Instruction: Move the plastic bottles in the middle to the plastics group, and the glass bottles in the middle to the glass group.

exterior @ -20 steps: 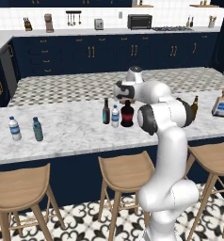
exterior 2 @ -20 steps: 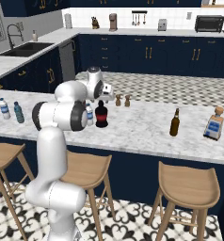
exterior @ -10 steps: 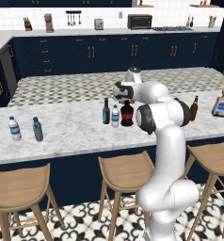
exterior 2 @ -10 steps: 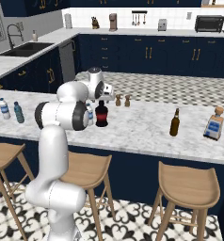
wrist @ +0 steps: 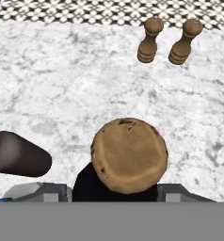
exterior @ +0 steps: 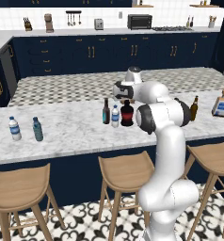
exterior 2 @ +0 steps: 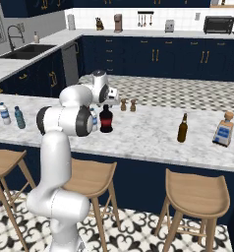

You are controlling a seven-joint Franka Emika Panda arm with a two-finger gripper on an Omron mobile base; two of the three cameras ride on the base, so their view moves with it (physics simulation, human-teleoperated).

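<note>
Hand view, nearest: tan cork top of the round-bellied black bottle (wrist: 129, 162) sits right between the two grey finger pads (wrist: 38, 190), one on either side of its shoulders — whether they actually pinch it, cannot tell. A slim dark bottle (wrist: 17, 154) lies blurred at left. Beyond, on the marble counter (wrist: 62, 84), two brown salt and pepper shakers (wrist: 168, 40).

Left base view adds the middle row — dark long-necked bottle (exterior: 106, 111), clear water bottle (exterior: 115, 116), black bottle with red label. Plastics group (exterior: 24, 128) sits far left, amber beer bottle (exterior: 194, 108) and square flask (exterior: 221, 103) far right. Right base view — the gripper (exterior 2: 107, 95) over the black bottle.
</note>
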